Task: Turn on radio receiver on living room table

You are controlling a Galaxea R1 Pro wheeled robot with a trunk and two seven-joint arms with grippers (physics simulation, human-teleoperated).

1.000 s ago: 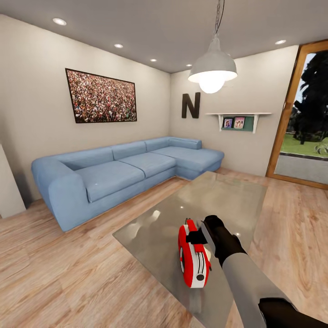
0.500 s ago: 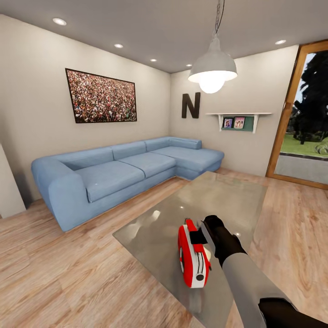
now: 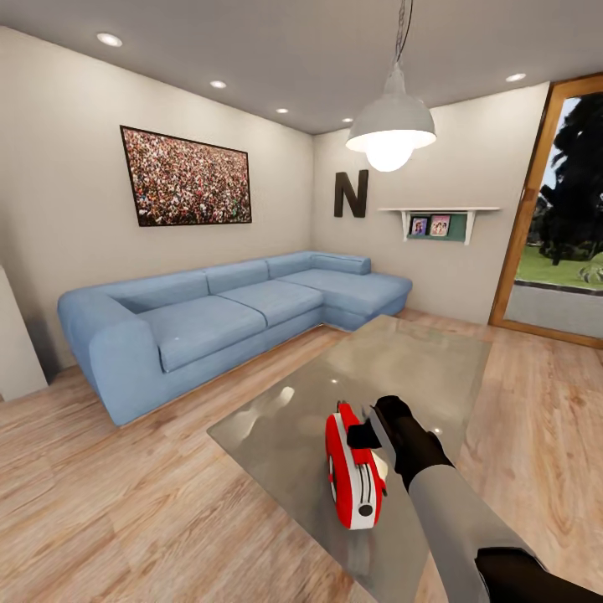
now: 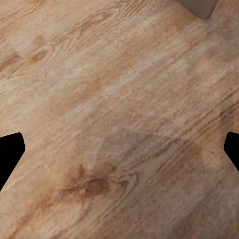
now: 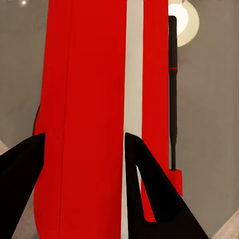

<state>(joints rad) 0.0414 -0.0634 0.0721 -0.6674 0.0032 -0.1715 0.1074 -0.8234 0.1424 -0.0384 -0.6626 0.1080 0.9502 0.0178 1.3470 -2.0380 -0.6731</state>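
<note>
One glass table holds one red radio receiver near its front edge. My right gripper has two fingers around it. My left gripper gapes wide over floor.

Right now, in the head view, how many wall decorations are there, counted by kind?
Large framed picture: 1
Letter N: 1
Small photos on the wall shelf: 2, one and another
Total: 4
</note>
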